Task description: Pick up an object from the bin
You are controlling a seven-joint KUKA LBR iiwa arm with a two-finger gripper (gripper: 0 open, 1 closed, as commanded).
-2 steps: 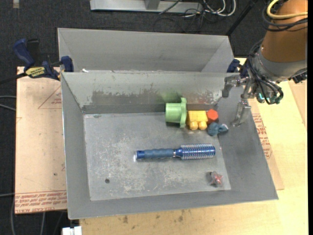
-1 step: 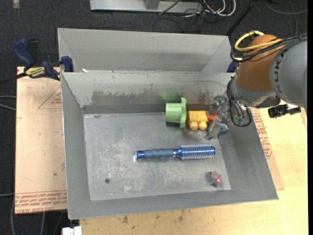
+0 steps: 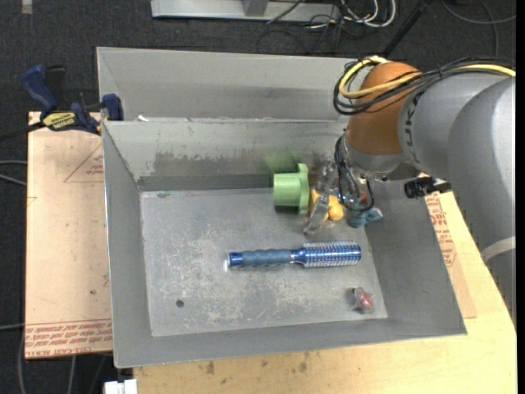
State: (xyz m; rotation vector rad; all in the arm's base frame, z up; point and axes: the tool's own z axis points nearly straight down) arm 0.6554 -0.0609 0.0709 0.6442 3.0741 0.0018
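Small yellow object on floor of grey bin, right of centre, toward back wall. Gripper low right over it; wide, narrow or holding, cannot tell. Green cylinder on its side just left. Blue brush below, lying crosswise mid-floor. Small reddish piece apart, near lower right corner.

The bin is dull grey, its floor scuffed with paler streaks. Mid-frame lies a brush in metallic blue (its head ribbed in pale, silvery rows). Above it sits a light green spool. To the right, a small yellow thing shows beside the silvery gripper. At lower right is a reddish-and-grey piece. The arm is silver-grey, its cover orange, its cables yellow.
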